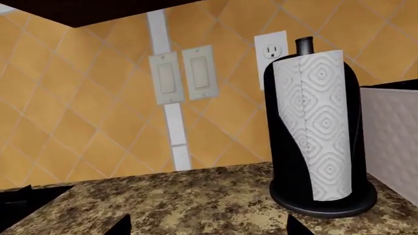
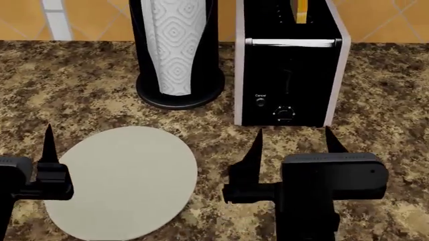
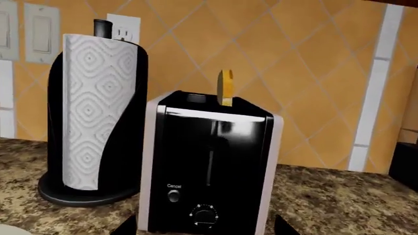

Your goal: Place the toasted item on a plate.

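The toasted item (image 3: 225,87) stands upright in the slot of the black toaster (image 2: 292,75), its golden crust edge (image 2: 302,11) poking out of the top. The plate (image 2: 120,181), a flat cream disc, lies on the counter in front of the paper-towel holder. My right gripper (image 2: 294,143) hovers open just in front of the toaster's face, with nothing between its fingers (image 3: 127,226). My left gripper (image 1: 209,229) is open and empty at the plate's left edge, one finger (image 2: 48,145) pointing toward the wall.
A black paper-towel holder (image 2: 178,50) with a patterned roll stands left of the toaster, close beside it. Behind is a tiled wall with switches (image 1: 183,76) and an outlet (image 1: 271,51). The counter (image 2: 375,115) is speckled brown granite; a stove edge (image 1: 19,200) shows at left.
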